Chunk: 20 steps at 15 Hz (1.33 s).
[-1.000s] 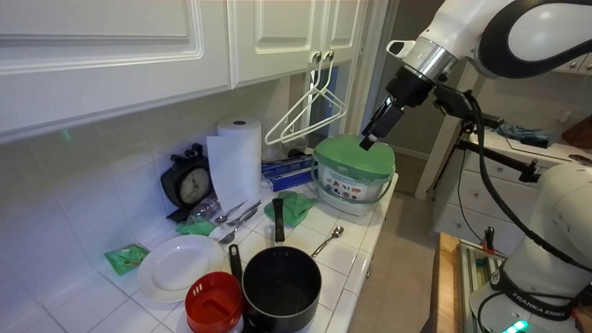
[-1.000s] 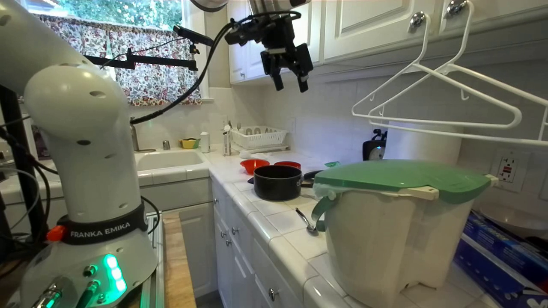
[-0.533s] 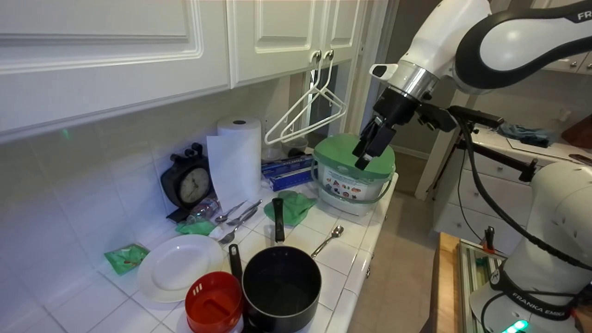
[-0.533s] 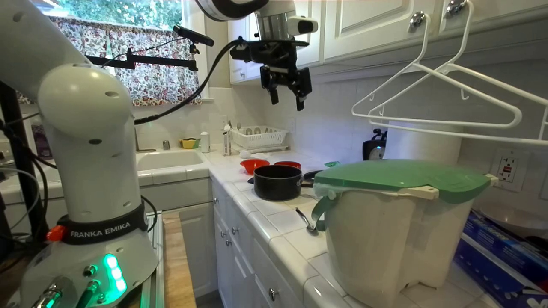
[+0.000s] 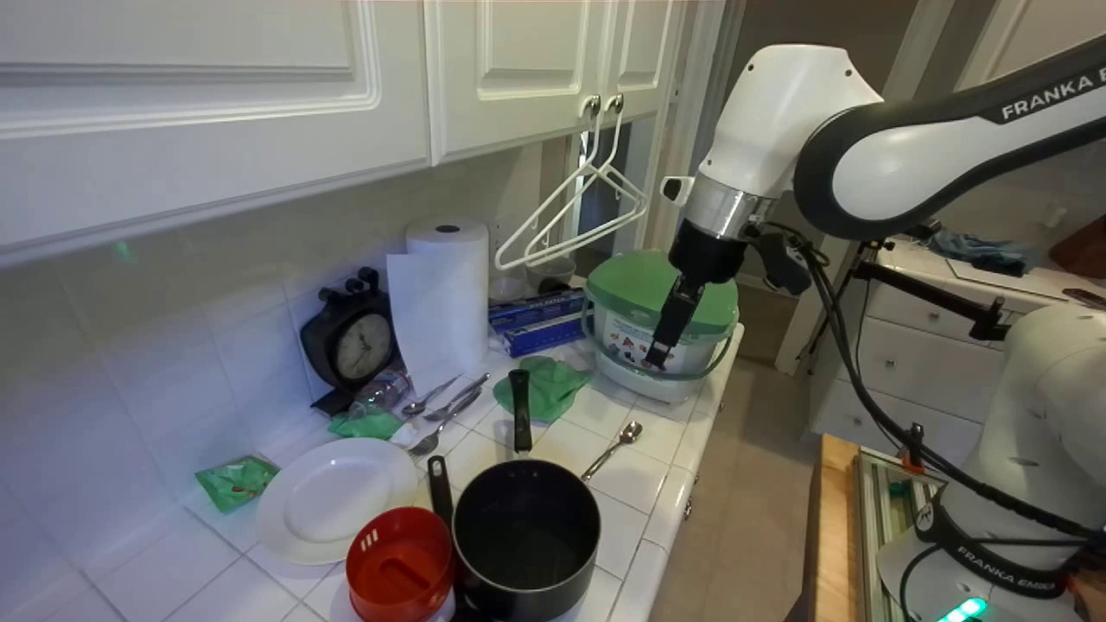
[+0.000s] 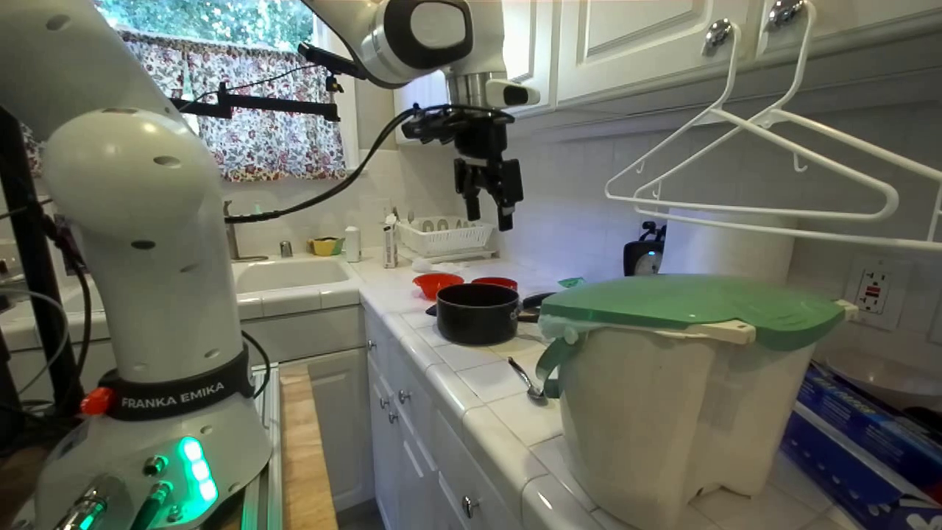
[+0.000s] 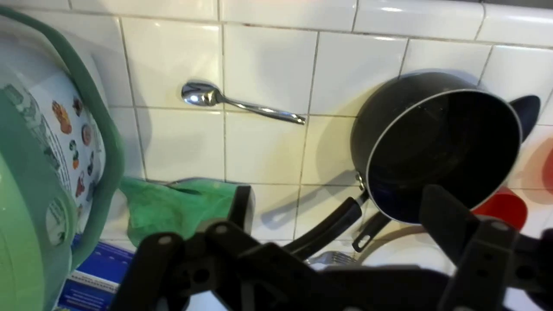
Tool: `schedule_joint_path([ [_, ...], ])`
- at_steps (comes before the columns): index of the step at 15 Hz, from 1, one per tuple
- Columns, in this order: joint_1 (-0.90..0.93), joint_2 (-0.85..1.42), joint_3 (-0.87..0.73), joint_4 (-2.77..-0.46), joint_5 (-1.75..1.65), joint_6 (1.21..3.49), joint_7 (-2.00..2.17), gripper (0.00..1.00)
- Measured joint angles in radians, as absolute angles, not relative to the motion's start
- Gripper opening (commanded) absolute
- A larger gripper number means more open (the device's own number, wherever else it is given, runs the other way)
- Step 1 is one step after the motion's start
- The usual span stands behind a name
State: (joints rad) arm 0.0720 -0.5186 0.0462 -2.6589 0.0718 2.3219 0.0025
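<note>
Overhead, the Robotiq gripper [image 6: 489,215] hangs unclenched, its jaws parted over the tiled worktop [image 7: 268,65]. Near the worktop's front edge, a metal spoon [image 7: 246,105] lies between the black saucepan [image 6: 477,318] and the green-lidded bucket [image 6: 640,412]; farther in, beside the bucket, lies what appears to be a green cloth [image 7: 160,205].

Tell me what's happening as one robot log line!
tool: open, empty, above counter | spoon: on counter, between bucket and pot | pot: upright, uncovered
</note>
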Motion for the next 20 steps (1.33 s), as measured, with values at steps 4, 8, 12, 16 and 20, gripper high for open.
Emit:
schedule_joint_path([
  [4, 0.064, -0.478, 0.080, -2.628, 0.066, 2.268, 0.063, 1.00],
  [8, 0.037, -0.480, 0.079, -2.625, 0.066, 2.267, 0.146, 1.00],
  [12, -0.031, -0.462, 0.086, -2.626, 0.065, 2.276, 0.313, 1.00],
  [16, -0.083, -0.399, 0.133, -2.625, 0.053, 2.296, 0.534, 1.00],
  [20, -0.102, -0.308, 0.172, -2.616, 0.025, 2.320, 0.759, 1.00],
])
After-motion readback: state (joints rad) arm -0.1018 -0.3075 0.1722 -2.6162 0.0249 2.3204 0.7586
